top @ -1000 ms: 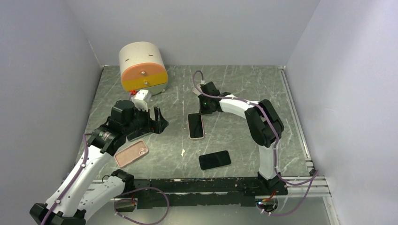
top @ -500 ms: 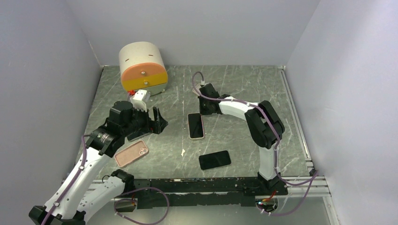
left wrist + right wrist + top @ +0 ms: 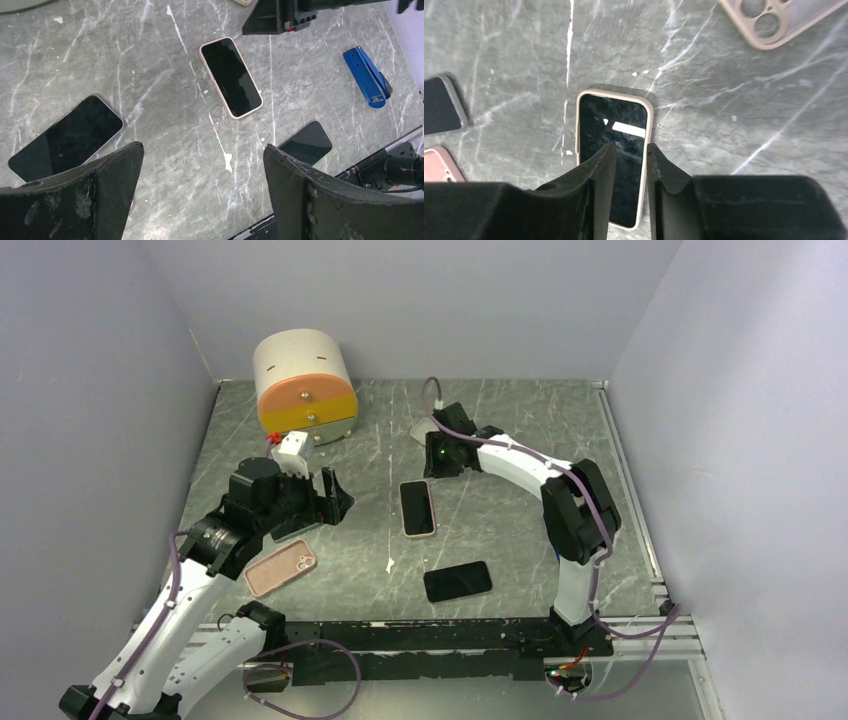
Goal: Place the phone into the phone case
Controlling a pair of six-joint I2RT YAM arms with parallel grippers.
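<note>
A black phone sits in a beige case [image 3: 417,508] at the table's middle, screen up; it also shows in the left wrist view [image 3: 230,76] and the right wrist view [image 3: 613,160]. My right gripper [image 3: 438,456] hovers just beyond its far end, jaws nearly together and empty [image 3: 630,146]. My left gripper [image 3: 335,498] is open and empty [image 3: 202,150], left of that phone. A bare black phone [image 3: 457,581] lies near the front. A pink case [image 3: 280,568] lies under my left arm. An empty beige case [image 3: 769,20] lies behind the right gripper.
A cream and orange box [image 3: 305,385] stands at the back left. A second bare dark phone [image 3: 65,137] lies below the left gripper, partly hidden in the top view. A blue stapler-like thing [image 3: 366,76] lies to the right. The rail [image 3: 450,625] runs along the front edge.
My right gripper has risen from the cased phone and its elbow has swung right. The left gripper has shifted slightly. The phones and cases have not moved.
</note>
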